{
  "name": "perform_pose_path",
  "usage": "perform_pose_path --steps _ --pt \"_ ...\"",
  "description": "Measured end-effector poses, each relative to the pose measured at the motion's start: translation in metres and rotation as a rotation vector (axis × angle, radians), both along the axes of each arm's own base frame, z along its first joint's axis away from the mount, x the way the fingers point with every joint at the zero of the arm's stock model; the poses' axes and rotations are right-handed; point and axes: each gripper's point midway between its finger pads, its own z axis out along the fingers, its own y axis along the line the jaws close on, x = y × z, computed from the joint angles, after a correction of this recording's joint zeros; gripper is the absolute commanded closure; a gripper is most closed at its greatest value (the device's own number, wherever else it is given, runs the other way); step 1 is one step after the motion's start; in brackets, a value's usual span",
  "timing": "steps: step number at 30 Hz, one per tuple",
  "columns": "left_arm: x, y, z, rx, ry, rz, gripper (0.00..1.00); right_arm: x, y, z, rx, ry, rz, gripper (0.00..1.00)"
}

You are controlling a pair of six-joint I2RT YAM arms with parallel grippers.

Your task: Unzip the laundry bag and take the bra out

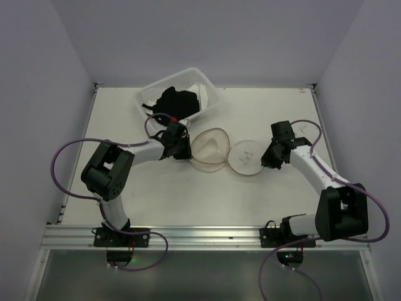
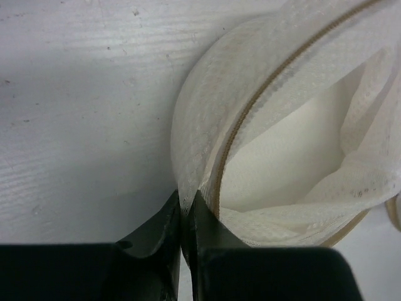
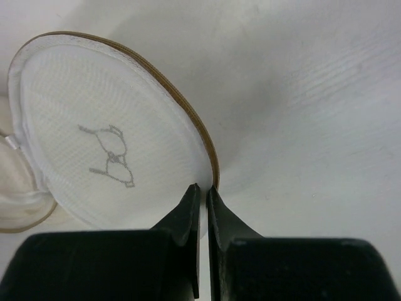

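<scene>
The laundry bag (image 1: 210,150) lies unzipped mid-table, its white mesh bowl open and empty inside, its flat lid (image 1: 247,158) with the bra drawing folded out to the right. My left gripper (image 1: 185,152) is shut on the bowl's left mesh rim (image 2: 207,125), fingertips pinching the fabric beside the tan zipper trim. My right gripper (image 1: 266,160) is shut on the lid's right edge (image 3: 113,150) at its tan trim. The black bra (image 1: 178,101) lies bunched in the white basket at the back, apart from the bag.
The white plastic basket (image 1: 213,94) stands at the back centre-left, just behind my left gripper. White walls close the table on three sides. Purple cables loop beside both arms.
</scene>
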Motion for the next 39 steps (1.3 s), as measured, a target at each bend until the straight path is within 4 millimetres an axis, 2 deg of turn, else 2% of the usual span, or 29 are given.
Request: perform_pose_path --steps 3,6,8,12,13,18,22,25,31,34,39 --pt "-0.008 -0.003 0.0 0.007 0.019 -0.013 0.99 0.021 -0.008 0.045 -0.085 -0.102 0.035 1.0" --pt "-0.013 -0.017 0.008 0.007 0.021 -0.047 1.0 0.039 -0.009 0.087 -0.179 -0.189 0.081 1.0" --pt "-0.011 -0.033 0.019 -0.009 0.0 -0.074 1.0 0.042 -0.008 0.106 -0.256 -0.216 0.117 1.0" --pt "-0.003 -0.07 0.041 -0.052 -0.054 -0.132 1.0 0.043 0.002 0.123 -0.38 -0.207 0.192 1.0" --pt "0.0 -0.078 0.046 -0.063 -0.066 -0.143 1.0 0.042 0.005 0.124 -0.41 -0.193 0.211 1.0" --pt "-0.009 -0.108 0.039 -0.068 -0.054 -0.203 1.0 0.04 0.007 0.115 -0.544 -0.091 0.263 1.0" --pt "-0.019 -0.119 0.029 -0.073 -0.026 -0.232 1.0 0.041 0.016 0.107 -0.564 -0.056 0.311 1.0" --pt "-0.025 -0.124 0.025 -0.093 -0.004 -0.237 1.0 0.042 0.033 0.103 -0.506 -0.068 0.353 1.0" --pt "-0.031 -0.125 0.017 -0.129 0.015 -0.225 1.0 0.058 0.083 0.094 -0.29 -0.157 0.43 1.0" --pt "-0.036 -0.123 0.008 -0.142 0.023 -0.214 1.0 0.065 0.11 0.076 -0.176 -0.178 0.473 0.99" --pt "-0.042 -0.119 0.002 -0.16 0.028 -0.2 1.0 0.065 0.14 0.027 -0.039 -0.147 0.518 0.94"
